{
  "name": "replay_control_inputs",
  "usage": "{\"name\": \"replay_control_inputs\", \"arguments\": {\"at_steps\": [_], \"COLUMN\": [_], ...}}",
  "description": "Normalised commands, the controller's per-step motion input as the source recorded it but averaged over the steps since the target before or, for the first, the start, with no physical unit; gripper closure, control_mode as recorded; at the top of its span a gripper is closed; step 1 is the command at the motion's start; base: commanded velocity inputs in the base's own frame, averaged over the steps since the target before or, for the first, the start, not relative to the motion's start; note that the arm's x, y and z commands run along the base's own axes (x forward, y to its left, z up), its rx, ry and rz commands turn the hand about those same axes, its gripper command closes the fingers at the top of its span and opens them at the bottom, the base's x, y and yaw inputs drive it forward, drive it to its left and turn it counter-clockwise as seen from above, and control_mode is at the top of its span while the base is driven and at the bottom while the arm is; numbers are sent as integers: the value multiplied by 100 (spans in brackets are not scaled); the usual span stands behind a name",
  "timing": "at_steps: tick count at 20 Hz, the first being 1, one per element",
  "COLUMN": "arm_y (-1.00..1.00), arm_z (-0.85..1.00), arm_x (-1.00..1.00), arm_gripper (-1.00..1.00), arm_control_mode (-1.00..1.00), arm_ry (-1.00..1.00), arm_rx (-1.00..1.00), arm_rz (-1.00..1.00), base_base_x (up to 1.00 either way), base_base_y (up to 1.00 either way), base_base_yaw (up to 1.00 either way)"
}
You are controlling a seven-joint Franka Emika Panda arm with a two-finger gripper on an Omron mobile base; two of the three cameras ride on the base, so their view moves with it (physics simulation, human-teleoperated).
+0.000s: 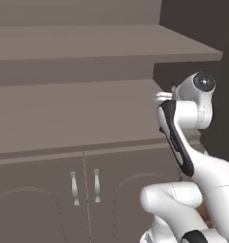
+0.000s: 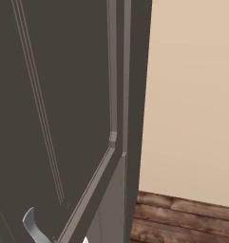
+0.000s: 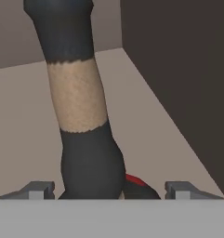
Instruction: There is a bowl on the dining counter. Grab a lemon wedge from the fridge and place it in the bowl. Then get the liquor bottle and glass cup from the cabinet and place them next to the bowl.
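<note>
Looking from the left base camera, the white arm with dark joints (image 1: pixel 182 137) reaches up into the tall taupe-brown wooden cabinet with flat shelves (image 1: pixel 73 109), right at the inner right corner of the middle shelf, above two arch-panelled lower doors with slim silver handles (image 1: pixel 85 187). From the right base camera it's mostly the dark open cabinet door (image 2: pixel 54 118) seen up close, with a curved silver handle (image 2: pixel 34 227) at the bottom, a beige wall (image 2: pixel 192 95) and a strip of wooden floor (image 2: pixel 182 218) beyond. Through the hand camera the small dark liquor bottle with a tan label band (image 3: pixel 81 107) stands on the shelf, close up, between the gripper (image 3: pixel 111 190) fingertips, which grip its body on either side, below the neck, with a bit of red (image 3: pixel 134 180) showing just behind the bottle.
</note>
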Motion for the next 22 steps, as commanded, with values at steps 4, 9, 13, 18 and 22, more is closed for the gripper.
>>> {"name": "replay_control_inputs", "arguments": {"at_steps": [4,9,13,18,22], "arm_y": [5,13,3,15,1], "arm_z": [80,92,67,22,20], "arm_x": [-100,-99,-100,-80,-99], "arm_gripper": [100,100,100,100,100], "arm_control_mode": [-100,-100,-100,-100,-100], "arm_ry": [-1,4,4,0,-4], "arm_rx": [1,0,0,0,1], "arm_rz": [0,0,2,5,2], "base_base_x": [0,0,0,0,0], "base_base_y": [0,0,0,0,0], "base_base_yaw": [0,0,0,0,0]}}
